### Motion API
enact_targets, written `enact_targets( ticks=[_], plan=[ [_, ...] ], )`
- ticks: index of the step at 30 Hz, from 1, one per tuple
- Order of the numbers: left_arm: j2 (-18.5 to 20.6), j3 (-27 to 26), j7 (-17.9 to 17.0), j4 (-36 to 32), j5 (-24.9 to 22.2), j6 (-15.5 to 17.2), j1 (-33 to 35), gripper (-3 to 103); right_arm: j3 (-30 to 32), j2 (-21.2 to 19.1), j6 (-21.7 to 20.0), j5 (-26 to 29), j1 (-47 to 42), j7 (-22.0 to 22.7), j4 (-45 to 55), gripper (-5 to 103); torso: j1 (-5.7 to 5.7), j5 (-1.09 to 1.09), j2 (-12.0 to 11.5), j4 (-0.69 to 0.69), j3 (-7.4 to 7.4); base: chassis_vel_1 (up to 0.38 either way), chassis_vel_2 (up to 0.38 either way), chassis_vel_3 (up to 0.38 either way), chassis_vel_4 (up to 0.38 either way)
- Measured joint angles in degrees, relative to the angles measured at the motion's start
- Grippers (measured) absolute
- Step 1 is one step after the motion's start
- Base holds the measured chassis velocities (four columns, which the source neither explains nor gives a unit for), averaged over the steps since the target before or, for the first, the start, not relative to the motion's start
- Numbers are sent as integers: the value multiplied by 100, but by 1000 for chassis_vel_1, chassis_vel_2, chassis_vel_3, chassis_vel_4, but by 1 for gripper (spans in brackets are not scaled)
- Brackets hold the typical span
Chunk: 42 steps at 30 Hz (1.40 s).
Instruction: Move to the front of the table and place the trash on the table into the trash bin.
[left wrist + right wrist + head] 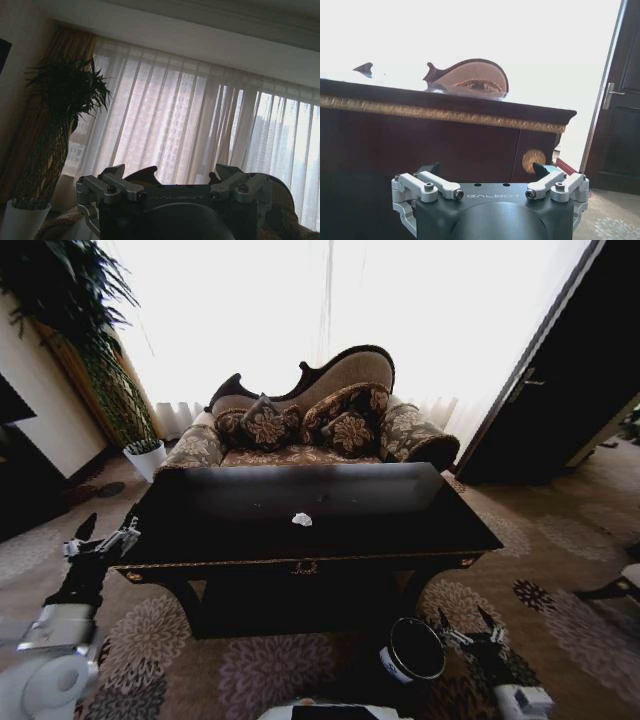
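Left gripper (pixel 103 537) raised beside the table's left front corner, fingers spread and holding nothing; its wrist view faces sheer curtains (pixel 200 125) and a tall potted plant (pixel 55 140), consistent with an arm held up clear of the tabletop. Right gripper (pixel 468 628) a little below tabletop height, jaws likewise apart and empty, just beside the trash bin (pixel 413 650), which stands on the patterned carpet (pixel 250 670) in front of the table; the right wrist view looks up at the gold edge trim (pixel 440 114). The table (pixel 400 530) lies squarely ahead, so the approach appears complete and both grippers seem poised for a first pick. One white paper wad, the trash (pixel 302 519), rests near the middle of the glossy top; any other pieces cannot be made out against the dark surface. Behind stands an upholstered sofa (pixel 310 425). Nothing lies between the left gripper and the wad.
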Motion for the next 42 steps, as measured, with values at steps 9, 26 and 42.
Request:
enact_targets(
  ticks=[9, 26, 42],
  plan=[
    [-59, -72, 8, -59, 42, -2, 55, 100, 432, -543, -917, 1159, 6, 234, 1365, 100, 0, 0, 0, 0, 0, 0, 0, 0, 0],
    [-26, -182, 10, -128, 15, -5, 142, 100, 78, -1472, -2899, 3279, 314, 1351, 2972, 100, 0, -1, 0, 0, 0, 0, 0, 0, 0],
    [10, -229, 10, -256, 55, -8, 252, 100, -1221, -3240, -3728, 2676, 1970, 1207, 2644, 100, 0, 1, 0, 0, 1, 0, 0, 0, 0]
  ],
)
